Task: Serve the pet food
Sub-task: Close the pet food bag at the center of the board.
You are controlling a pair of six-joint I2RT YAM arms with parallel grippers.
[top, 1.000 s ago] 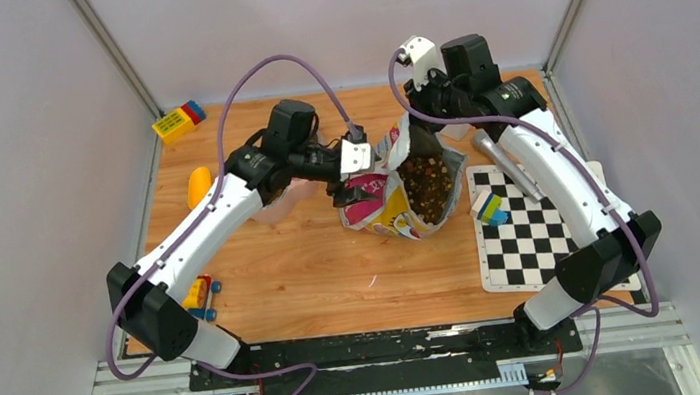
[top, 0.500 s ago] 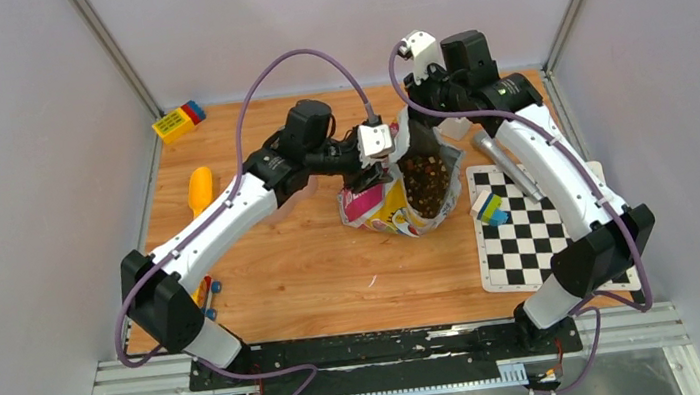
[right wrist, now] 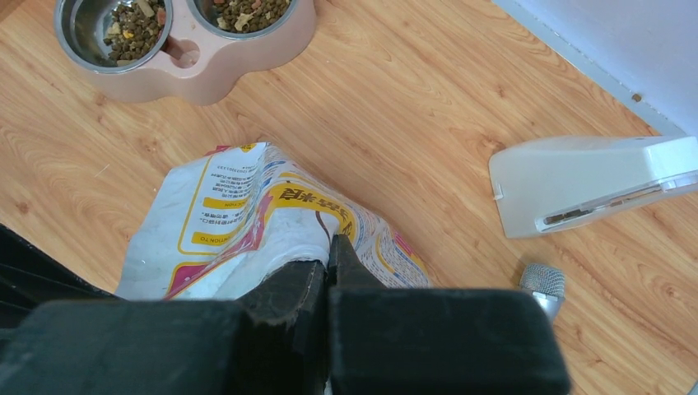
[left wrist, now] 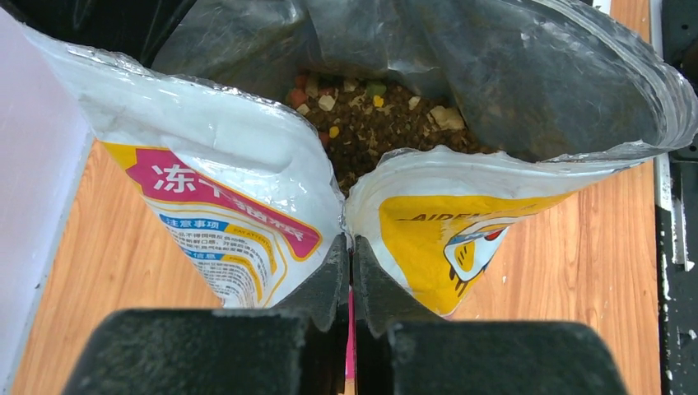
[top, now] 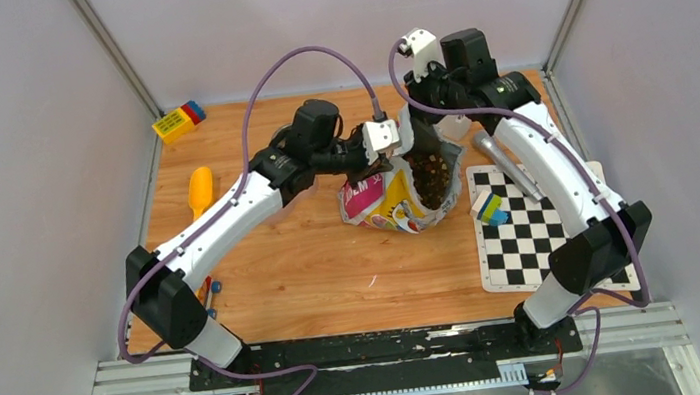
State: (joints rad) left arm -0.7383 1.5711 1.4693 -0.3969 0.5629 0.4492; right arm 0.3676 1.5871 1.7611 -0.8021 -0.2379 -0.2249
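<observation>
Wooden table [top: 284, 266]: pet-food bag [top: 373, 203], scoop [top: 198, 189], checkerboard [top: 533, 245]

The pink double bowl [right wrist: 230, 78] with pet food [right wrist: 123, 29] runs off the right wrist view's top.

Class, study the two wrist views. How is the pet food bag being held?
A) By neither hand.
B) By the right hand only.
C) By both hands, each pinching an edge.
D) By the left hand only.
C: the left hand is shut on one edge of the bag, the right hand on another.
</observation>
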